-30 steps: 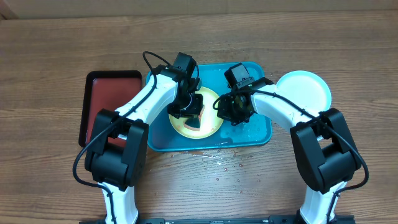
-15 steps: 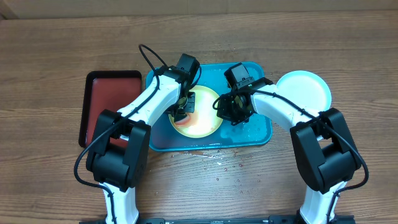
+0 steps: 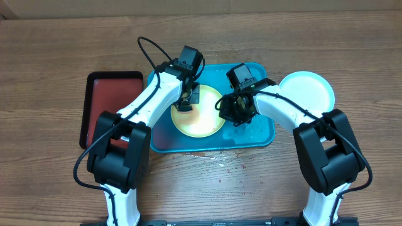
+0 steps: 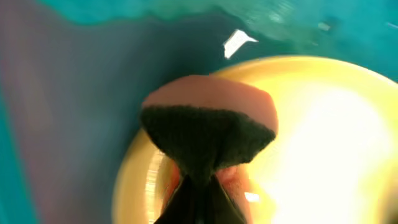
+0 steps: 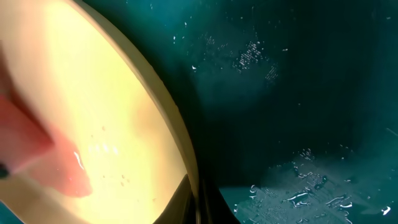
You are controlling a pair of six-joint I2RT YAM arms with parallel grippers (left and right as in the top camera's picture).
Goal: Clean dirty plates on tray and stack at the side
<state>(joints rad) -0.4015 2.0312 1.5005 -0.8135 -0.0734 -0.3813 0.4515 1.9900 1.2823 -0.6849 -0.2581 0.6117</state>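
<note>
Sweeps the sponge [image 4: 208,134], clamped in left tool [image 3: 184,106], from centre to far rim of yellow-green plate [image 3: 202,120] in the tray [image 3: 260,135]; pins its edge in right tool [image 3: 227,112]. Looks nearly clean.

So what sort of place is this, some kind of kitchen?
Probably a robot test bench rather than a real kitchen: two robot arms mounted at a wooden table, with a sponge pressed on a yellow plate in a wet blue tray.

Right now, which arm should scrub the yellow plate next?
Left. The left tool grips the sponge on the yellow plate; the right tool is pinching the plate's rim, probably steadying it.
</note>
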